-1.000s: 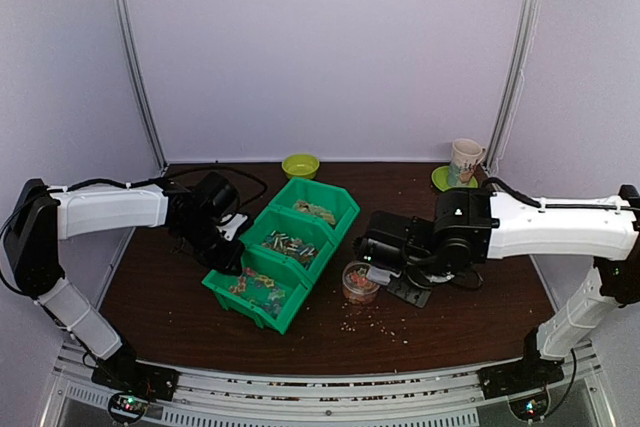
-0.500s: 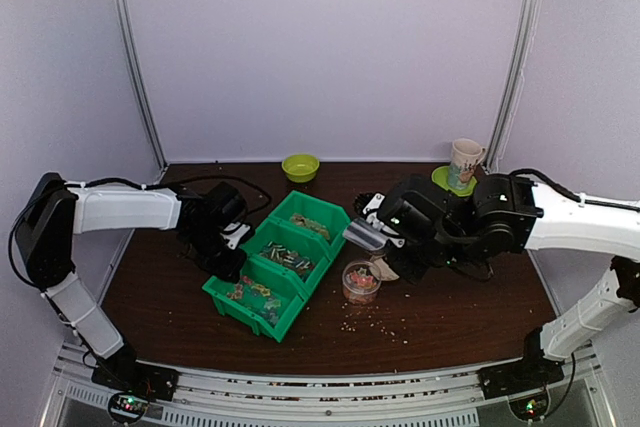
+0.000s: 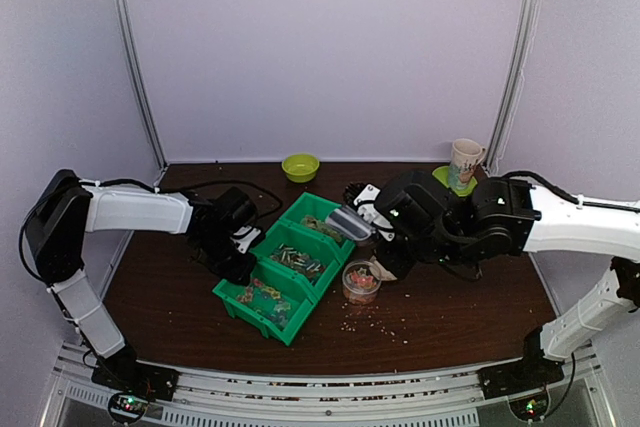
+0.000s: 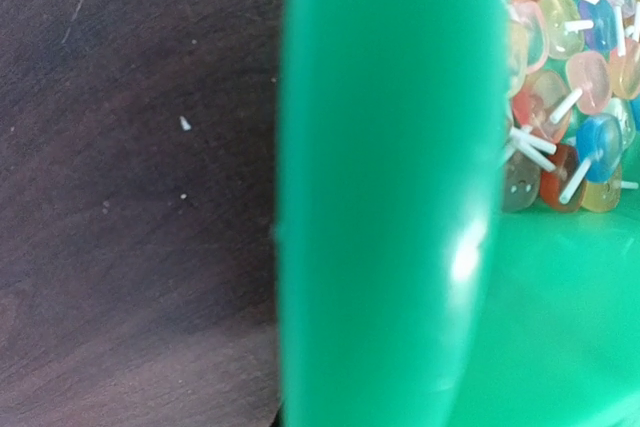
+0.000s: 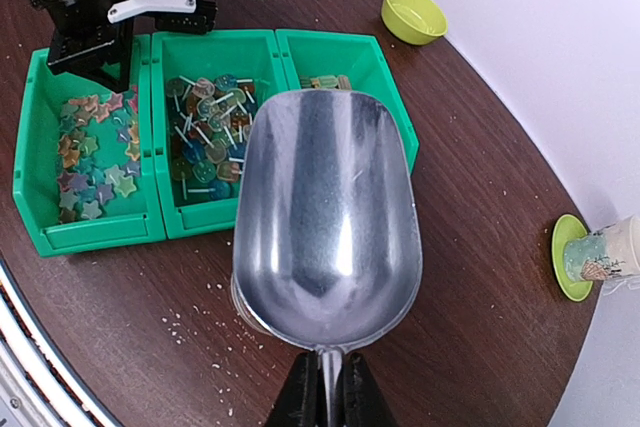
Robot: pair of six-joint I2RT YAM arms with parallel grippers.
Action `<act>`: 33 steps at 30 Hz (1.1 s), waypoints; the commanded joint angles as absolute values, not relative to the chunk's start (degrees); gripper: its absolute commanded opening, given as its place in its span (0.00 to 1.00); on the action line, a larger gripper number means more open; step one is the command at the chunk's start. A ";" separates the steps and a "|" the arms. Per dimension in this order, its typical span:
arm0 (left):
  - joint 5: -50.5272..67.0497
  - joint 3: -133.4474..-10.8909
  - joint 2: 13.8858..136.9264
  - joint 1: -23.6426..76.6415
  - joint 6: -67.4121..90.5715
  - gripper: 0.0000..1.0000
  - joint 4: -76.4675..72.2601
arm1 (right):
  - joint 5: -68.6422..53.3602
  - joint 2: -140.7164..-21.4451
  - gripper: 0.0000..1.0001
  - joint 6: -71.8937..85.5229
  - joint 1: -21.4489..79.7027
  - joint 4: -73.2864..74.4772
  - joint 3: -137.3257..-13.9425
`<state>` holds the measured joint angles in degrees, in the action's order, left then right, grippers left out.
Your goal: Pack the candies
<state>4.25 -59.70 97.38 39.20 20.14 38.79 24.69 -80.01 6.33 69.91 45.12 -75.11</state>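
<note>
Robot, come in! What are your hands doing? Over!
Left gripper shut on bin wall. Right gripper shut on scoop, empty, over bin edge. Candies in cup beside bin. Nothing seen blocking.

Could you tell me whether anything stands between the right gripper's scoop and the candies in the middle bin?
Nothing visible does. The scoop, empty, hangs above the open bin, whose candies lie uncovered. The left gripper holds the bin's rim, off to one side of that path.
</note>
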 commanded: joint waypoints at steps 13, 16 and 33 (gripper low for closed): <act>5.98 -62.38 96.73 39.76 19.75 0.26 36.69 | 13.11 -66.42 0.00 -0.45 66.90 28.95 -62.03; 5.49 -62.39 94.86 39.73 19.24 0.32 36.57 | 9.78 -63.16 0.00 -3.71 66.82 24.81 -57.88; 10.19 -60.83 78.66 39.64 13.98 0.68 30.72 | 5.49 -58.09 0.00 -7.79 66.81 16.92 -48.59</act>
<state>7.73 -60.66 83.92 39.44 16.25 35.48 6.42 -57.80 -7.33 67.09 19.90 -49.34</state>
